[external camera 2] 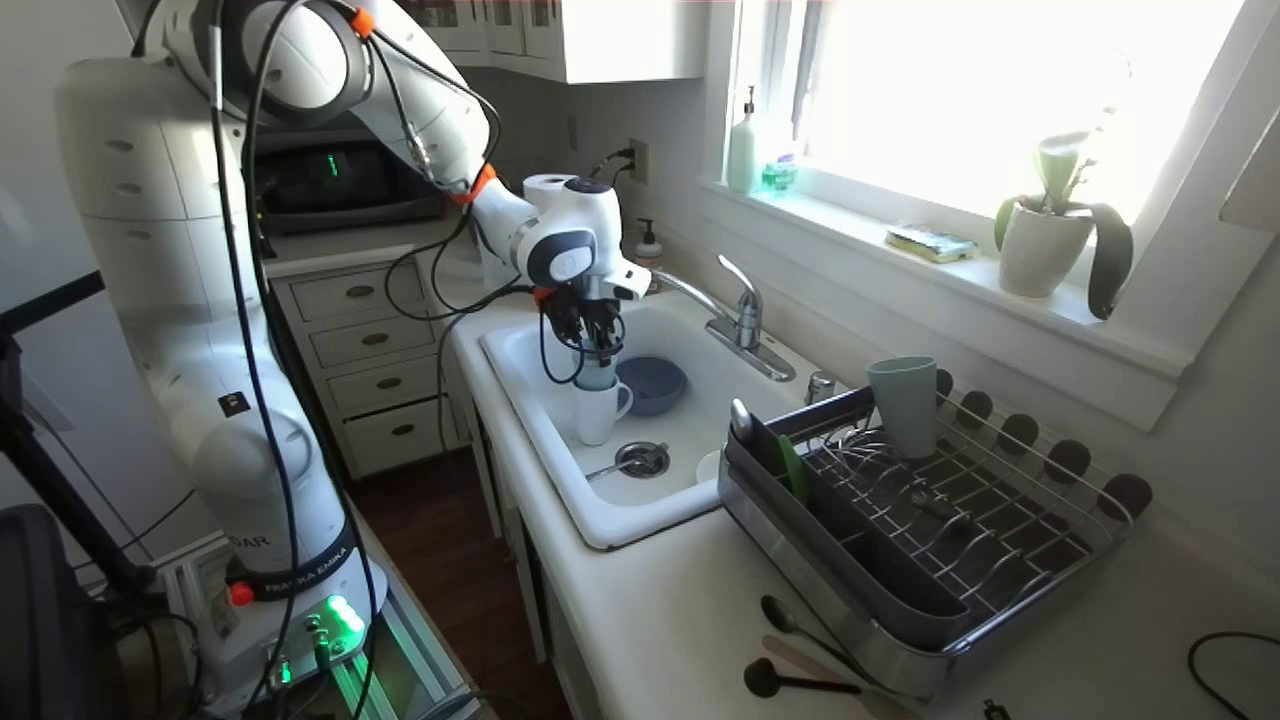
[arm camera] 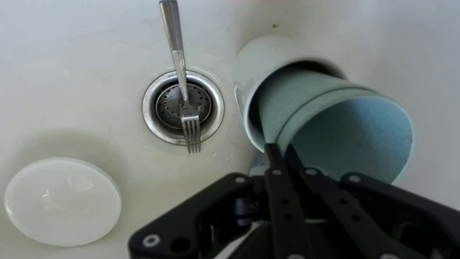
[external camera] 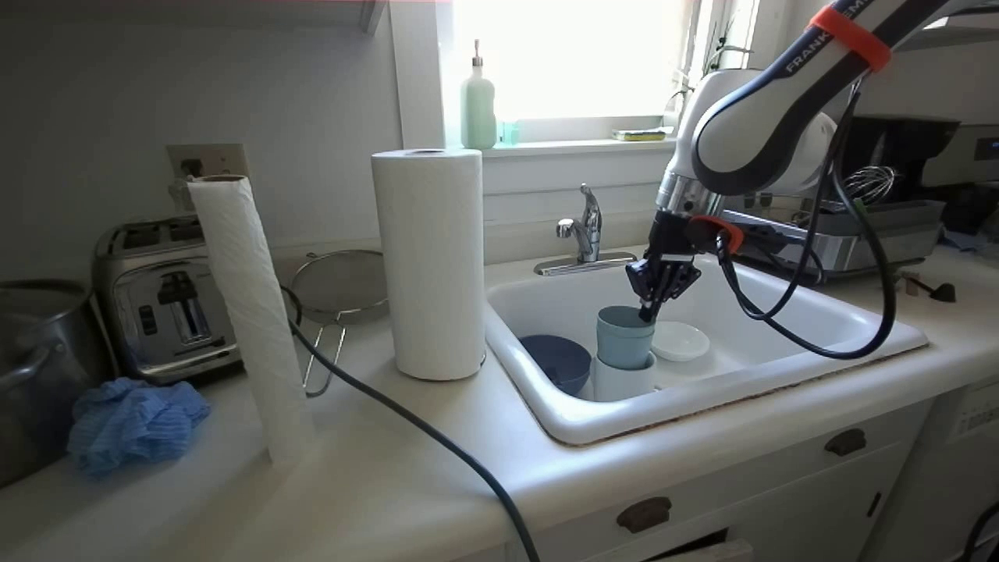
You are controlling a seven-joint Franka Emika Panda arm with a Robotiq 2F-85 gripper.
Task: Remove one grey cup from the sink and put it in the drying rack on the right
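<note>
Evidently pinched at its rim by the claw (arm camera: 281, 149), the cup (arm camera: 336, 122) was nested, long axis downward, in the mug (external camera 2: 596, 412) below.

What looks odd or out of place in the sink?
A fork lies across the drain, where it could get in the way. The grey cup is partly inside the white mug, an odd stack. A brown speck marks the sink; I can't tell what it is.
</note>
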